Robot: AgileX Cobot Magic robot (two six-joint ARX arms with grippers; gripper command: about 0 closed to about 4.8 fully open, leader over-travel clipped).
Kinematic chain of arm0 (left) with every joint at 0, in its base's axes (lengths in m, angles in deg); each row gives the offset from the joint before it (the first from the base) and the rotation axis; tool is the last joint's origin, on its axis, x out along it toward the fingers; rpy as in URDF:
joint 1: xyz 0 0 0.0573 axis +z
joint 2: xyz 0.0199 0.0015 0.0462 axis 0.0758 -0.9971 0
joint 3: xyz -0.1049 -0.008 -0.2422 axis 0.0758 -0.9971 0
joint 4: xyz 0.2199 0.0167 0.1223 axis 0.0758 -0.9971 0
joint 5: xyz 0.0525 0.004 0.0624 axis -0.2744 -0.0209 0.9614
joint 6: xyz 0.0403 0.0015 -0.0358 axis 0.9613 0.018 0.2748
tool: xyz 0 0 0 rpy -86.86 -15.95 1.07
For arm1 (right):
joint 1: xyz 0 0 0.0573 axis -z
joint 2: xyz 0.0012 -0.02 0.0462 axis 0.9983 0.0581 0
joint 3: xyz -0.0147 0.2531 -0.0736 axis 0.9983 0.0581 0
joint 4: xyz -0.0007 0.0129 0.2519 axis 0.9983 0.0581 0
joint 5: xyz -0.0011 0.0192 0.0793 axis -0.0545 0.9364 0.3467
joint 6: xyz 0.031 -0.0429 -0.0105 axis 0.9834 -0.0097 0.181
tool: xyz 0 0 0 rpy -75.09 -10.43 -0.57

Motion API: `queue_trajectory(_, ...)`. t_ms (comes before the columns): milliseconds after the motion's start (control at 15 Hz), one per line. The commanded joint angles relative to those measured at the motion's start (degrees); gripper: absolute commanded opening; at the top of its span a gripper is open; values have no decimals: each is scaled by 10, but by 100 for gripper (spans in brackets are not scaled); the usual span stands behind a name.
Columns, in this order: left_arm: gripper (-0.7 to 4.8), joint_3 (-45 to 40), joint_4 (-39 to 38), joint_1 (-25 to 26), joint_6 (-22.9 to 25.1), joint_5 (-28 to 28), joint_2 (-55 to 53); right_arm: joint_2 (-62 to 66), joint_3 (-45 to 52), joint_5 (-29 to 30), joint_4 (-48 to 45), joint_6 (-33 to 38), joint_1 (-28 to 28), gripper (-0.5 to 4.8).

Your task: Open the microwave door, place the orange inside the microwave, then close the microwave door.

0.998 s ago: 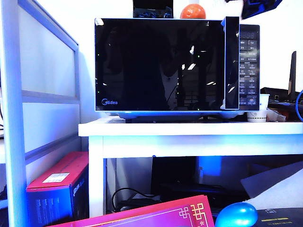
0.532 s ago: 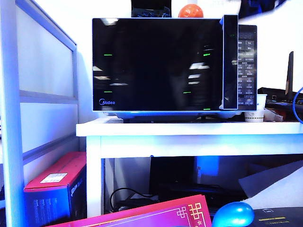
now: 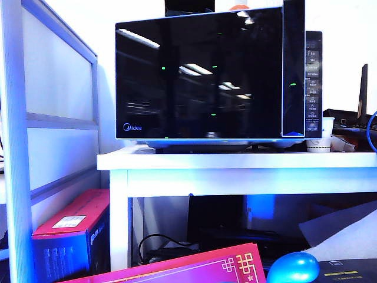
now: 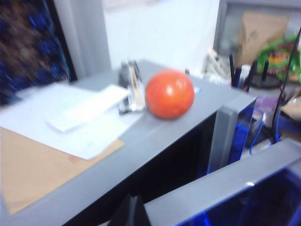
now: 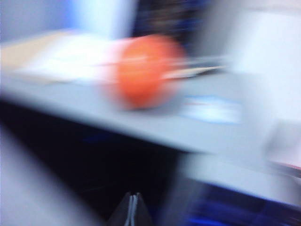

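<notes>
The black microwave (image 3: 313, 82) stands on a white table (image 3: 235, 160). Its glossy door (image 3: 200, 76) is swung partly out, with the handle strip nearest the camera. Only a sliver of the orange (image 3: 238, 7) shows above the door's top edge. In the left wrist view the orange (image 4: 170, 93) rests on the microwave's grey top, beyond a dark gap and the door's upper edge (image 4: 225, 188). My left gripper (image 4: 134, 208) is shut and empty over that gap. In the blurred right wrist view the orange (image 5: 143, 70) lies ahead of my shut right gripper (image 5: 133, 205). Neither gripper shows in the exterior view.
Papers (image 4: 89, 113) and a small metal clip (image 4: 130, 87) lie on the microwave top beside the orange. A paper cup (image 3: 318, 143) stands right of the microwave. Below are a red-and-blue box (image 3: 70, 230), a pink card (image 3: 194, 268) and a shiny blue rounded object (image 3: 293, 268).
The microwave door has swung outward from shut to partly open. Its top edge now covers most of the orange in the exterior view. The dark arm part at the upper right has left the view.
</notes>
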Motion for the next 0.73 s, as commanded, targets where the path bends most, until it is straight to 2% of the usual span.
queue_trajectory(67, -4, 2, 20, 1, -3, -3, -27, 8, -2, -113, -3, -17, 1, 20)
queue_trajectory(200, -4, 2, 20, 1, -7, -3, -35, 24, -2, -97, 2, -19, 2, 18)
queue_trajectory(532, -4, 3, 20, 1, -6, -3, -35, 42, -2, 27, 40, -22, 2, 17)
queue_trajectory(599, -4, 3, 20, 1, -6, -3, -35, 40, -3, 69, 40, -22, 3, 17)
queue_trajectory(732, -4, 3, 20, 1, -6, -3, -35, 33, -3, 87, 37, -22, 1, 18)
